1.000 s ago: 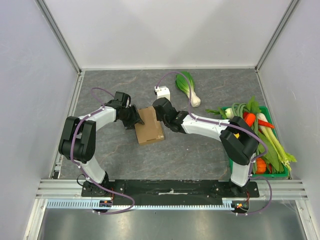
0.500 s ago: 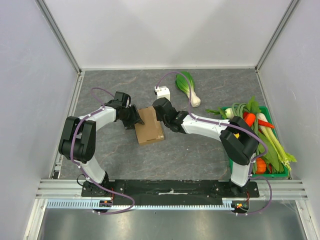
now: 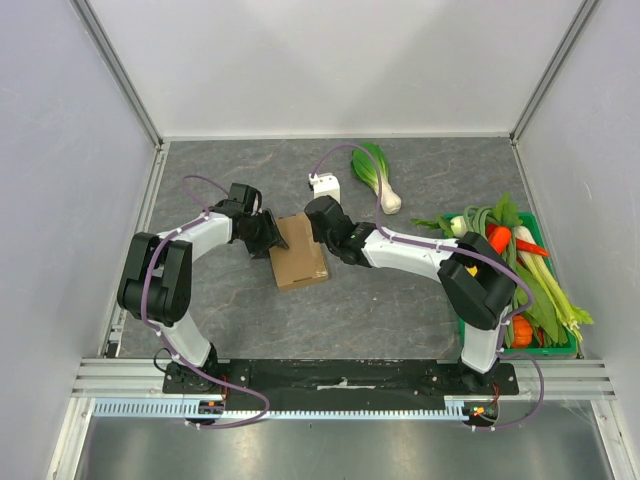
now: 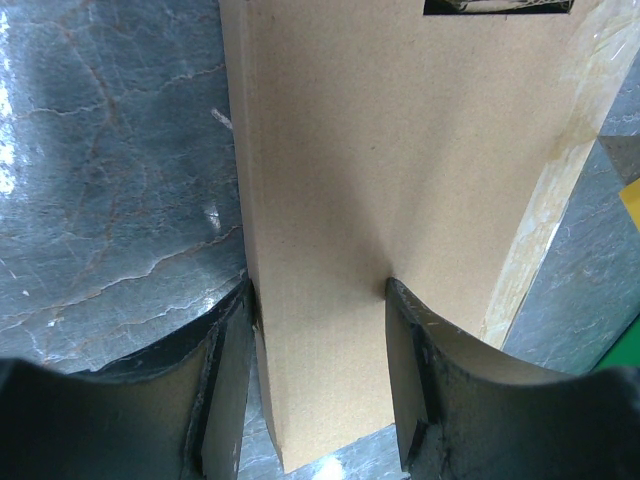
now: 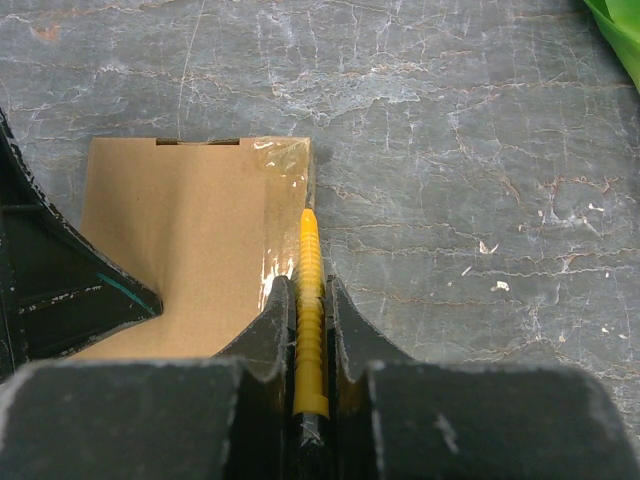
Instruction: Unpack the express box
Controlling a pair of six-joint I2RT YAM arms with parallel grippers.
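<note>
Brown box lies on the tabletop near the bok choy, down-left of it, its side pinched by the left tool, apparently for steadying, while the right tool clamps a yellow cutter at its taped seam.

Bright, even light; white glare on the tabletop and the express box tape; faint shadows.

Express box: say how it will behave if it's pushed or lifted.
The express box looks flat and low, so it should slide, not tip or roll. Plain cardboard, probably light and fairly stiff, though it seems to dent slightly under the left hand. The glossy tape along one edge may be slippery.
</note>
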